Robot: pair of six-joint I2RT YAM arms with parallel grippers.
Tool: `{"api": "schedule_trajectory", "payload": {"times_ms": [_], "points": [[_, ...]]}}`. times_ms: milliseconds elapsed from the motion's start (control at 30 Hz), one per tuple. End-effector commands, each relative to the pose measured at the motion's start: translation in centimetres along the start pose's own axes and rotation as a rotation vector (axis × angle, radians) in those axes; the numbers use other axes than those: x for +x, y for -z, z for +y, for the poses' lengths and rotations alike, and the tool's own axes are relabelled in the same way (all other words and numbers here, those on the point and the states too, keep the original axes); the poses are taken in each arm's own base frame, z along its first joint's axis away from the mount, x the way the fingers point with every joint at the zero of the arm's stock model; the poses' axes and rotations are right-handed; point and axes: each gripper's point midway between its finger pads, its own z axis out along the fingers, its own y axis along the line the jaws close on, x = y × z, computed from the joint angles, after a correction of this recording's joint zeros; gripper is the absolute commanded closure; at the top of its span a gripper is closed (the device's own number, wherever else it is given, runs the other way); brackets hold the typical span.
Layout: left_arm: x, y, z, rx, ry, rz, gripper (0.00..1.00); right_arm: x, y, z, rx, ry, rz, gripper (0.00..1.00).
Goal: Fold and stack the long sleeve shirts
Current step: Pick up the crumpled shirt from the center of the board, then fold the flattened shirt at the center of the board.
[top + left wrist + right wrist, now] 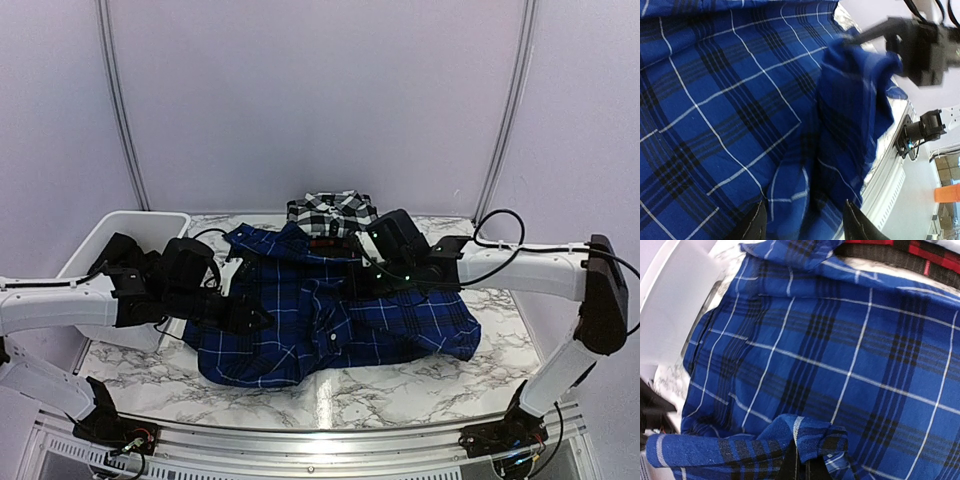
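The royal blue plaid shirt lies spread across the marble table, partly bunched. My left gripper is low over its left part. In the left wrist view that gripper is open, its dark fingers apart above a fold of blue cloth. My right gripper is shut on a raised edge of the blue shirt, and its closed tips pinch the fabric. The black-and-white check shirt sits folded at the back. A strip of the red-and-black shirt shows beneath it.
A white plastic tub stands at the table's back left, beside my left arm. The table's front metal rail runs along the near edge. Bare marble shows in front of the blue shirt.
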Motion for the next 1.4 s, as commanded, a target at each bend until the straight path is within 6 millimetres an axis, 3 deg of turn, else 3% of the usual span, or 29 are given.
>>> {"api": "schedule_trajectory", "payload": {"times_ms": [0, 167, 333, 500, 733, 933, 1033, 1233, 1367], "points": [[0.3, -0.5, -1.6, 0.07, -0.002, -0.001, 0.46, -3.0, -0.9, 0.7, -0.04, -0.029, -0.085, 1.0], [2.0, -0.9, -1.2, 0.066, 0.014, 0.043, 0.46, -3.0, -2.6, -1.9, 0.012, -0.065, -0.081, 1.0], [2.7, 0.8, 0.1, -0.019, 0.033, 0.023, 0.46, -3.8, -2.7, -4.2, 0.064, -0.095, -0.124, 1.0], [4.2, 1.8, 3.2, -0.18, 0.044, 0.047, 0.46, -6.4, -2.1, -4.0, 0.05, -0.091, -0.201, 1.0], [3.5, 3.1, 2.9, -0.184, 0.05, 0.005, 0.46, -10.5, -2.6, -3.2, 0.062, -0.048, -0.292, 1.0], [3.9, 2.7, 3.4, -0.209, 0.048, 0.032, 0.46, -13.4, -3.8, -3.7, 0.08, -0.035, -0.327, 1.0], [3.9, 2.6, 4.0, -0.248, 0.044, 0.037, 0.46, -13.6, -5.0, -3.9, 0.087, -0.029, -0.309, 1.0], [4.2, 2.2, 7.0, -0.409, 0.075, 0.05, 0.47, -12.0, -7.2, -3.8, 0.042, -0.025, -0.24, 1.0], [3.1, 1.5, 6.9, -0.42, 0.088, 0.031, 0.48, -11.7, -7.3, -3.3, 0.012, -0.018, -0.224, 1.0]]}}
